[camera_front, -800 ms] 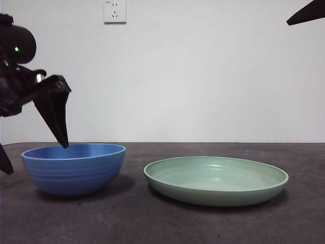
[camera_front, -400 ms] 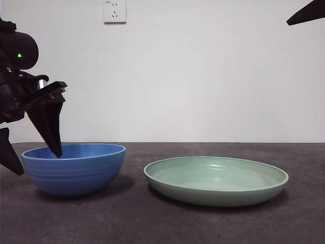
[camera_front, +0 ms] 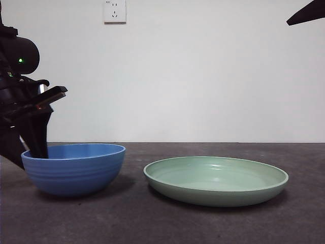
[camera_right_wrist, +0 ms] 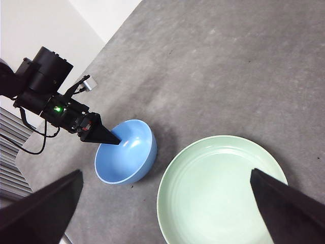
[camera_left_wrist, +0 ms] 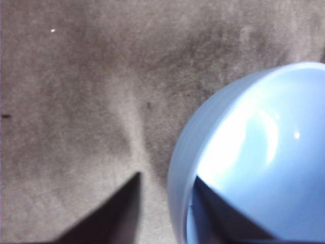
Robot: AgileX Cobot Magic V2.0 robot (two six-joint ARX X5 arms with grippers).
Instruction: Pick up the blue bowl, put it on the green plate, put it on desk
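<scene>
Left gripper straddling the rim of the blue bowl, right arm waiting high up.

The round, deep medium-blue bowl (camera_front: 74,168) with faint ridges around its outside sits on the dark grey-brown matte desk (camera_front: 152,218), and everything else is easiest placed from it. The left gripper (camera_left_wrist: 165,203) is at the bowl's rim on the side facing away from the plate: its jaws are mostly closed and still closing, one black jaw inside the bowl, the other outside over the desk, with the bowl's wall between them and not yet clamped. Just beside the bowl, apart from it, lies the wide, shallow pale mint-green plate (camera_front: 216,179) with a raised rim, flat on the desk. The right gripper (camera_right_wrist: 167,213) hangs well above the bowl and plate, its jaws wide apart and holding nothing.
</scene>
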